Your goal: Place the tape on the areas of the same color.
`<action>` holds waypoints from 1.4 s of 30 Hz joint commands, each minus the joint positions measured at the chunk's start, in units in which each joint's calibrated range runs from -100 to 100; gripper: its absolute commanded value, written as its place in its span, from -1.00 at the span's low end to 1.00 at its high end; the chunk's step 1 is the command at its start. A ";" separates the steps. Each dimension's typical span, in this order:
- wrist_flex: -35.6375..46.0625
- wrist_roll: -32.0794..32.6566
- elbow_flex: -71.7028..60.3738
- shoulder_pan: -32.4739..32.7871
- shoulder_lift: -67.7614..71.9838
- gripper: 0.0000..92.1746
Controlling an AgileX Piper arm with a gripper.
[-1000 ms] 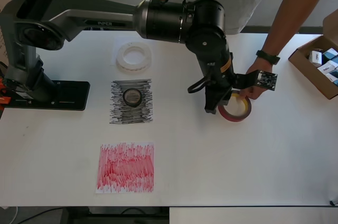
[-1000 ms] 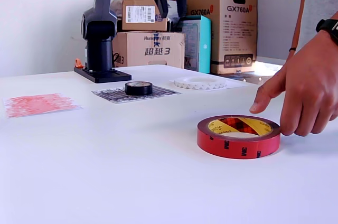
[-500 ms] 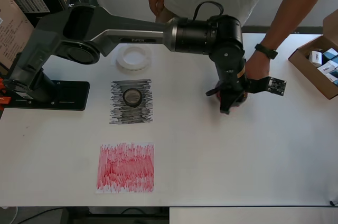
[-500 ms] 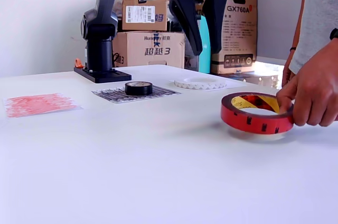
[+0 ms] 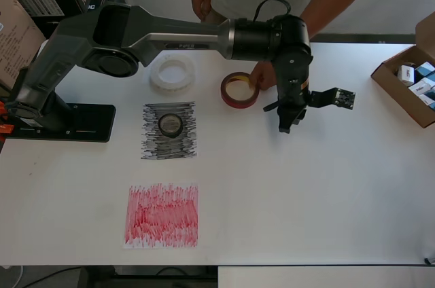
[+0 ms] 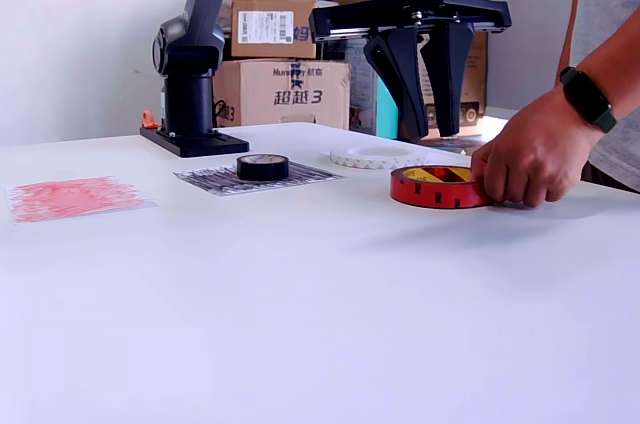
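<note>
The claw (image 6: 428,132) hangs spread and empty above the smooth white surface (image 5: 326,193). A hand (image 6: 525,159) holds the glossy red ring (image 5: 239,90) flat, near the thick white roll (image 5: 172,74).

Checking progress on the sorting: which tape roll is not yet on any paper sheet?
The red tape roll, lying on bare table under a person's hand. The black roll and white roll each sit on a sheet.

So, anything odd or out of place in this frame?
Yes: a person's hand is on the red tape roll, which sits on bare table, far from the red sheet. The open gripper hangs empty above. The black roll sits on its black sheet.
</note>
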 commanded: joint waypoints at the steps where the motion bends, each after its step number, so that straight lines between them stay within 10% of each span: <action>1: 0.01 0.17 -0.29 -0.25 -0.57 -0.40; 22: 3.57 -0.65 2.08 1.33 -1.04 -1.00; 42: 5.95 -3.84 19.61 4.40 -25.17 -1.00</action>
